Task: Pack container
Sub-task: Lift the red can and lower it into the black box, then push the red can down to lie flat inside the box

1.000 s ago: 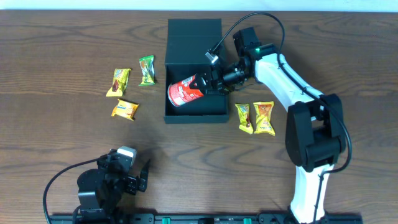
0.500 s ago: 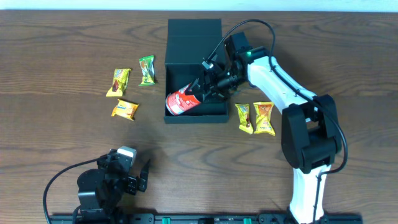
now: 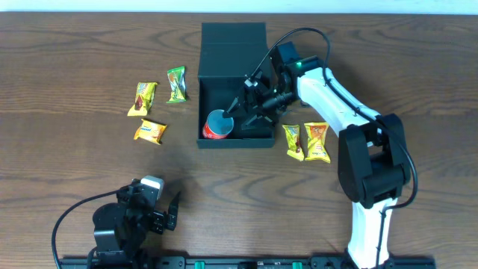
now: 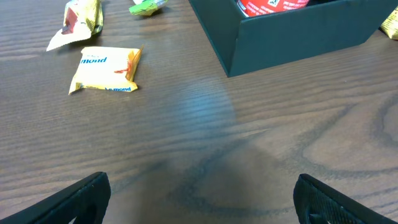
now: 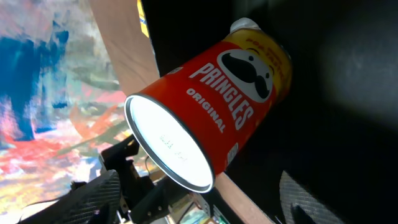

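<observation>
The black container (image 3: pixel 263 131) lies open on the table with its flap lid (image 3: pixel 233 37) folded back. A red Pringles can (image 3: pixel 219 125) stands in its front left corner. My right gripper (image 3: pixel 249 104) is open inside the box just right of the can and holds nothing. In the right wrist view the can (image 5: pixel 217 106) lies ahead between the spread fingers (image 5: pixel 199 205), apart from them. My left gripper (image 3: pixel 153 211) rests open and empty near the front left edge; its wrist view shows the container wall (image 4: pixel 298 34) and the can (image 4: pixel 273 5).
Three snack packets lie left of the box: a yellow one (image 3: pixel 142 98), a green one (image 3: pixel 176 84) and an orange-yellow one (image 3: pixel 149 131), which also shows in the left wrist view (image 4: pixel 106 68). Two packets (image 3: pixel 293 140) (image 3: pixel 317 142) lie right of the box.
My right gripper carried the tilted can down to the box's front left corner, then opened and let it go. The can now stands on end. The left arm has not moved.
</observation>
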Motion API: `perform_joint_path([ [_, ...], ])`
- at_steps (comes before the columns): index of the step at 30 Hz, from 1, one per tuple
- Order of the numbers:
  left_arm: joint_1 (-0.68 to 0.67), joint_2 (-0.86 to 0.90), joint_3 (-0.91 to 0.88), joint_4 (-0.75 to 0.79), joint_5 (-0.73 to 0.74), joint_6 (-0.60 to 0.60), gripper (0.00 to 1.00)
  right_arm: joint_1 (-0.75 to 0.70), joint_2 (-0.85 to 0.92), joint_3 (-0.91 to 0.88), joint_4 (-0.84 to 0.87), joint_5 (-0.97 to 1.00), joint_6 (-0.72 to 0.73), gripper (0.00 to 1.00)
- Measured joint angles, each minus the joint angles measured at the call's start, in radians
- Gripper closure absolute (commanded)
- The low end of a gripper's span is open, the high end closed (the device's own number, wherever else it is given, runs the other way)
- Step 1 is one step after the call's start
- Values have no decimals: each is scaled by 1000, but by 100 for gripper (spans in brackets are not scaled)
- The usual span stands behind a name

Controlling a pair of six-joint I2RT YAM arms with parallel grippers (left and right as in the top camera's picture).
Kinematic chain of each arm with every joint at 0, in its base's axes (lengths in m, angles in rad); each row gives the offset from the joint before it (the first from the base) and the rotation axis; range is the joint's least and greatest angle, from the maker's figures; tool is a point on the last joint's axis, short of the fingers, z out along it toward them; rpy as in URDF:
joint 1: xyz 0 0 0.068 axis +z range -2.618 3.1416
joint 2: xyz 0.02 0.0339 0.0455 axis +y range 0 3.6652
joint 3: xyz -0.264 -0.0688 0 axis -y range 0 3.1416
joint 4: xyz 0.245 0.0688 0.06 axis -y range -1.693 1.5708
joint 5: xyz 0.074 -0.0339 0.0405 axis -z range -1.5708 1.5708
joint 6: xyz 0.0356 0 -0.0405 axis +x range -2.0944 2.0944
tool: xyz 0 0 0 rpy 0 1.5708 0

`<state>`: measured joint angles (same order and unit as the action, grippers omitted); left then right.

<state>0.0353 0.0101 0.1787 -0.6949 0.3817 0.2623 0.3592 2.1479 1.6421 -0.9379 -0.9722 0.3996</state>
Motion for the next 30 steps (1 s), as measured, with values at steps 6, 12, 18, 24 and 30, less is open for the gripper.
perform_joint_path([
  [6, 0, 0, 0, 0, 0, 0, 4, -39, -2, 31, -46, 20, -29, 98],
  [12, 0, 0, 0, 0, 0, 0, 5, -17, -98, 157, -69, 279, -109, 99],
  [18, 0, 0, 0, 0, 0, 0, 5, 129, -154, 194, -126, 488, -171, 99],
  [24, 0, 0, 0, 0, 0, 0, 4, 146, -86, 191, -177, 533, -211, 99],
  [30, 0, 0, 0, 0, 0, 0, 4, 147, -75, 182, -185, 542, -232, 99],
])
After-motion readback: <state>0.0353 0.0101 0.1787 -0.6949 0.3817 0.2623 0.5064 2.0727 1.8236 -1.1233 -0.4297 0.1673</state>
